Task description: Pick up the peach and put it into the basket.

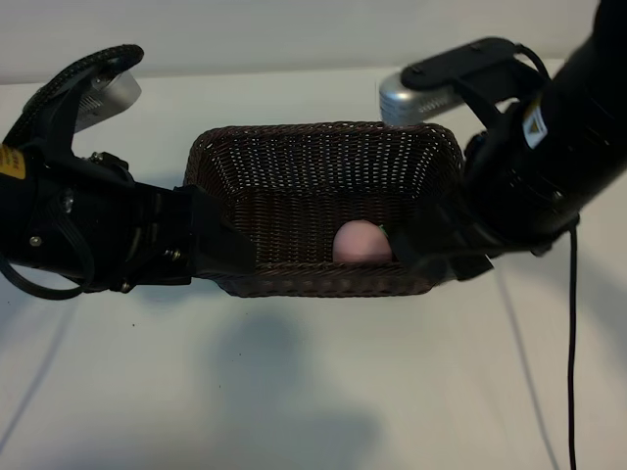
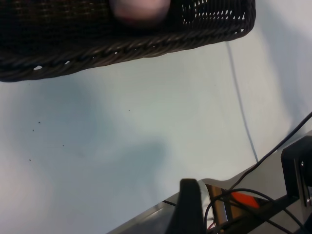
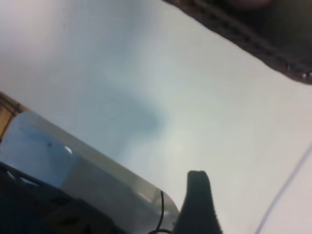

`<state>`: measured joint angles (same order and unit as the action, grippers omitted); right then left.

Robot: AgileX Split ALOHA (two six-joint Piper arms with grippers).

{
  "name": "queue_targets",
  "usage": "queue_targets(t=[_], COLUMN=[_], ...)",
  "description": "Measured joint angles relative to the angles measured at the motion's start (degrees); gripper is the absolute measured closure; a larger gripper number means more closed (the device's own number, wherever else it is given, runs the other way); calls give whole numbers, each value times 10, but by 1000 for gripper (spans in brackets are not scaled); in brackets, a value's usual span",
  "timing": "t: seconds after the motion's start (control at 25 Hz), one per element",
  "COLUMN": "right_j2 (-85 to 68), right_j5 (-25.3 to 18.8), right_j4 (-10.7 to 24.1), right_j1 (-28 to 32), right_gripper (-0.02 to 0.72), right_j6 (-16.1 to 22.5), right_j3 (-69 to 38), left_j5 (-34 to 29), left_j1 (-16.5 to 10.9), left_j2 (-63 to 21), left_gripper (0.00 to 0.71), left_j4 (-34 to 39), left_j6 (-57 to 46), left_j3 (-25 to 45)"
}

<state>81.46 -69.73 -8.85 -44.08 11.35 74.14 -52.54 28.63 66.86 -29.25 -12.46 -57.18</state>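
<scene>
The dark brown wicker basket (image 1: pixel 294 176) stands mid-table, and the pale pink peach (image 1: pixel 360 243) lies inside it by the near wall, right of centre. My left gripper (image 1: pixel 220 245) hovers over the basket's left near corner and my right gripper (image 1: pixel 431 250) over its right near corner. Both are open and hold nothing. The left wrist view has the basket's wall (image 2: pixel 126 48) with the peach (image 2: pixel 140 9) behind it, far from one dark finger (image 2: pixel 190 204). In the right wrist view a basket corner (image 3: pixel 273 48) is likewise far from one finger (image 3: pixel 197 200).
White table (image 1: pixel 294 392) spreads out in front of the basket, crossed by thin seam lines. A black cable (image 1: pixel 571 343) hangs down at the right. The table's edge (image 2: pixel 161 212) shows in the left wrist view, with wires and an orange part (image 2: pixel 243 200) beyond it.
</scene>
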Motion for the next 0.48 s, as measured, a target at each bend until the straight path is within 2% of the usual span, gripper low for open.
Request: queue_targets(t=[0.48], right_j2=[-13], right_j5=[5], right_j4=[-1], right_j1=[0], right_gripper=[166], right_j6=[12], right_j3=[-2], left_j5=[0], left_j1=[0], left_j2=[0], left_gripper=[123], left_j4=[0], left_j6=[0], left_j3=[0])
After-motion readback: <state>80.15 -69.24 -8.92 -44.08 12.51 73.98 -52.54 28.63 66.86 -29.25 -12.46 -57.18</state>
